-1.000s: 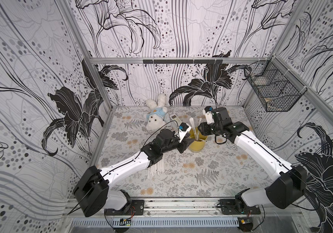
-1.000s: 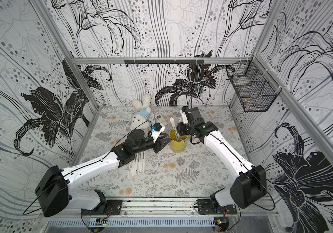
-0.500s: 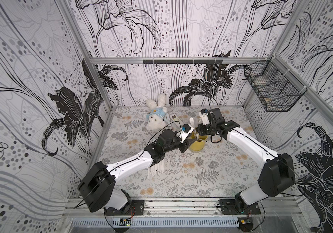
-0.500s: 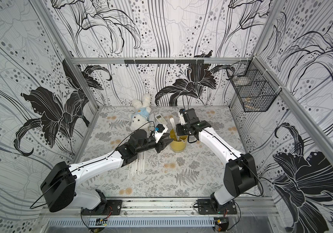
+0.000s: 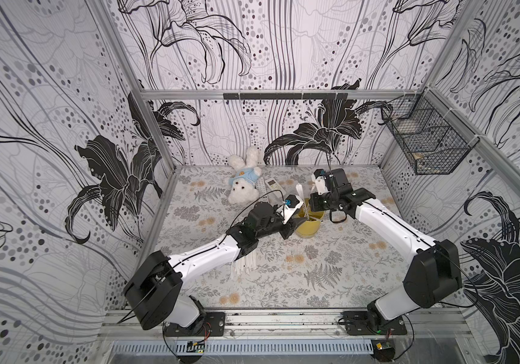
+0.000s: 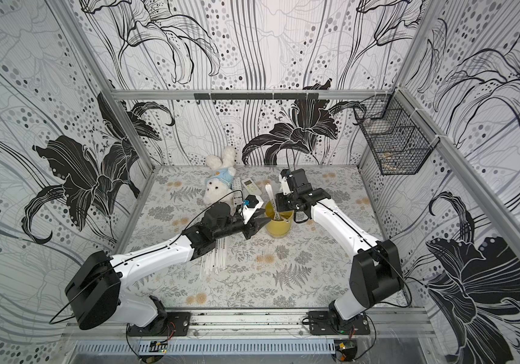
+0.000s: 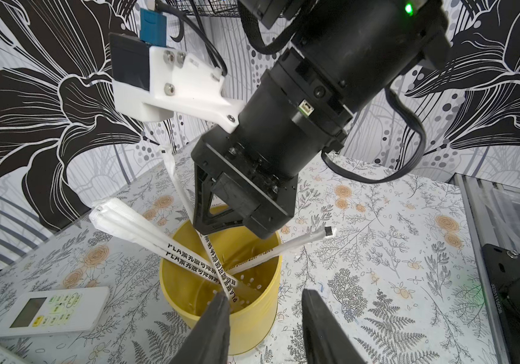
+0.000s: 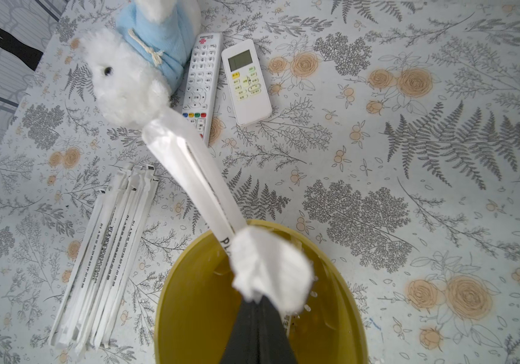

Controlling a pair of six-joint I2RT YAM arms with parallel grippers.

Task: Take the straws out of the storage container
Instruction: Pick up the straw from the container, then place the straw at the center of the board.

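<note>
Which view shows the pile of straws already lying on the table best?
The right wrist view: the pile of straws lies in full beside the yellow cup, print visible. In both top views the left arm covers part of it. The left wrist view misses it.

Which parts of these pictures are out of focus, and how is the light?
In the right wrist view the straw end nearest the lens is a blurred white blob, while the remotes are sharp; in the left wrist view the print on the straws is readable; in both top views the light on the table is even, without hard shadows.
</note>
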